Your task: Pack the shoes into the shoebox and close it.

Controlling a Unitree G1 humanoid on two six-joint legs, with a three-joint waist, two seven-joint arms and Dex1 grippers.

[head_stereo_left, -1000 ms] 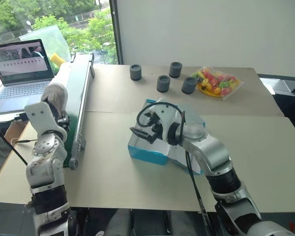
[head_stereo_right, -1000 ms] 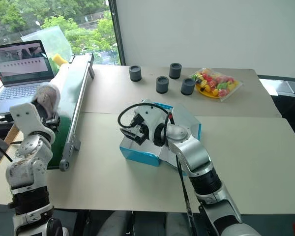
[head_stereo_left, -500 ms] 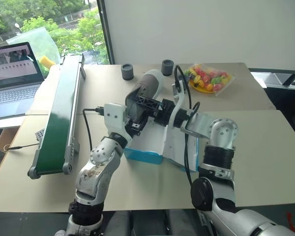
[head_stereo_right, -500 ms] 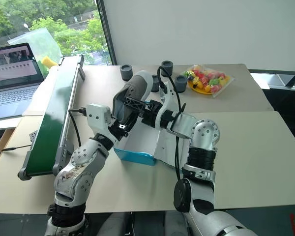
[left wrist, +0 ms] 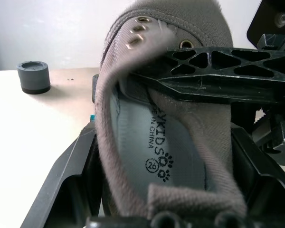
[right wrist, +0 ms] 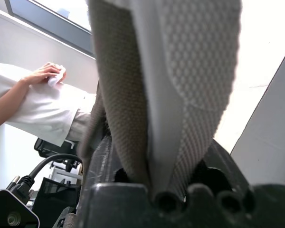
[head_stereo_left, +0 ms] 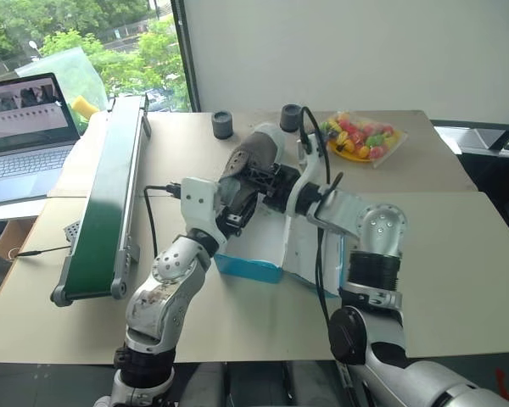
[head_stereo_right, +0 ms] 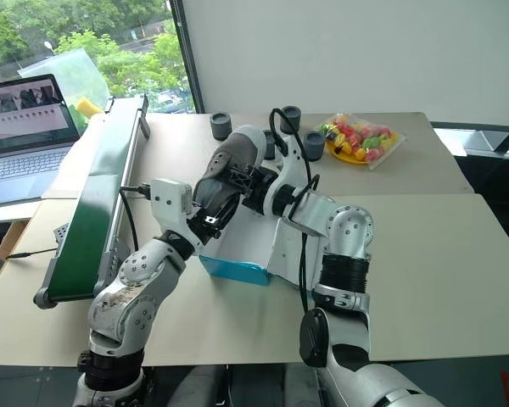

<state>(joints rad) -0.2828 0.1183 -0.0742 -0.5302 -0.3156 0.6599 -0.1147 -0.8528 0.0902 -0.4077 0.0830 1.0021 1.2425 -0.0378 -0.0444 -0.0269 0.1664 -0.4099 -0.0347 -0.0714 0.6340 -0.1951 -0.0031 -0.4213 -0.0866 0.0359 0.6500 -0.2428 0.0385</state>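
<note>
One grey-taupe shoe (head_stereo_left: 254, 154) with a white toe rim hangs tilted, toe up, above the open blue shoebox (head_stereo_left: 248, 269), whose white inside (head_stereo_left: 263, 242) faces up. My left gripper (head_stereo_left: 236, 202) is shut on the shoe's heel end; the left wrist view looks into the shoe (left wrist: 147, 142) between its black fingers (left wrist: 69, 178). From the other side my right gripper (head_stereo_left: 270, 181) clamps the shoe; in the right wrist view the dotted white sole (right wrist: 199, 57) sits between its fingers. The box's lid flap (head_stereo_left: 310, 254) lies open beside my right arm.
A long green conveyor (head_stereo_left: 106, 195) runs along the table's left, with a laptop (head_stereo_left: 25, 127) beyond it. Dark grey cylinders (head_stereo_left: 223, 125) and a bag of colourful pieces (head_stereo_left: 363, 137) stand at the back. A person's white sleeve (right wrist: 42, 107) shows in the right wrist view.
My left arm swung from the conveyor side rightward, carrying the shoe over the box. The right gripper rose from the box and closed on the shoe. The camera shifted too.
</note>
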